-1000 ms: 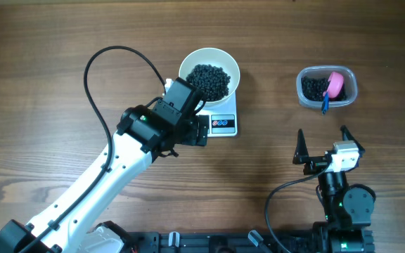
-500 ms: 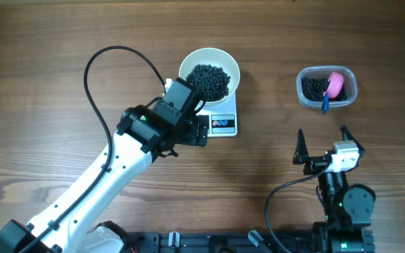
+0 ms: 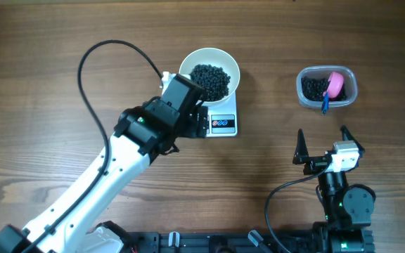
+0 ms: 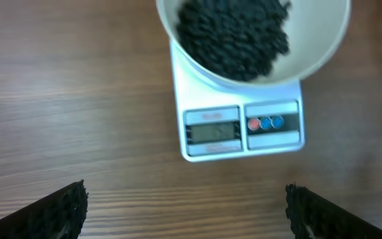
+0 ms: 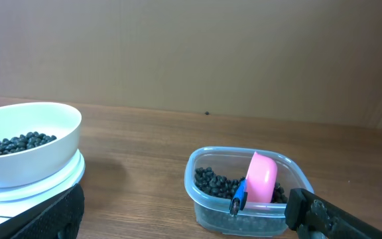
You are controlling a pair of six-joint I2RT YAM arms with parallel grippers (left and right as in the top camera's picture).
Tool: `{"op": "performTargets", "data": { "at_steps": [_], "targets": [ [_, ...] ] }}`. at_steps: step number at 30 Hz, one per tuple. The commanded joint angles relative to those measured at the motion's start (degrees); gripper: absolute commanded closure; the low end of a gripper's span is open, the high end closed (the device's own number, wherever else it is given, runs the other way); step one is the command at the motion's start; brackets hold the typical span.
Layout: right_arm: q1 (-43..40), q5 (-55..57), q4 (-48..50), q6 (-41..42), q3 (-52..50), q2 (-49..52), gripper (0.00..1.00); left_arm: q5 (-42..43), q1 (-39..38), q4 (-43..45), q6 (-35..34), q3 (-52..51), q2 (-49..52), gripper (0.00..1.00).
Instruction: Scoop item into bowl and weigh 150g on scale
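Note:
The white bowl holds a dark heap of the item and sits on the scale, whose display faces the front. In the left wrist view the bowl, the item and the scale lie just ahead; the display is too blurred to read. My left gripper is open and empty over bare wood in front of the scale, and overhead it hovers at the scale's left front corner. My right gripper stands open and empty at the front right.
A clear plastic tub at the back right holds more grains and a pink scoop with a blue handle. The right wrist view shows that tub and scoop straight ahead. The left arm's black cable loops over the table.
My left arm has shifted slightly toward the bowl and its cable loop has swung left. The right arm, bowl and scale have not moved.

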Motion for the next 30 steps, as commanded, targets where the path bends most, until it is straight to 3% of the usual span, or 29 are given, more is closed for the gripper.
{"op": "performTargets", "data": {
  "at_steps": [1, 10, 20, 30],
  "targets": [
    [0.2, 0.2, 0.1, 1.0, -0.1, -0.8, 0.0, -6.8, 2.8, 0.7, -3.1, -2.7, -6.4, 0.0],
    [0.2, 0.2, 0.1, 1.0, -0.1, -0.8, 0.0, -6.8, 16.8, 14.9, -1.6, -22.2, -31.1, 0.0],
    [0.2, 0.2, 0.1, 1.0, -0.1, -0.8, 0.0, 4.6, 28.3, 32.9, 4.0, -46.5, -58.4, 0.0],
    [0.2, 0.2, 0.1, 1.0, -0.1, -0.8, 0.0, 11.8, 33.6, 35.5, 4.0, -57.4, -77.6, 0.0]
  ]
}}
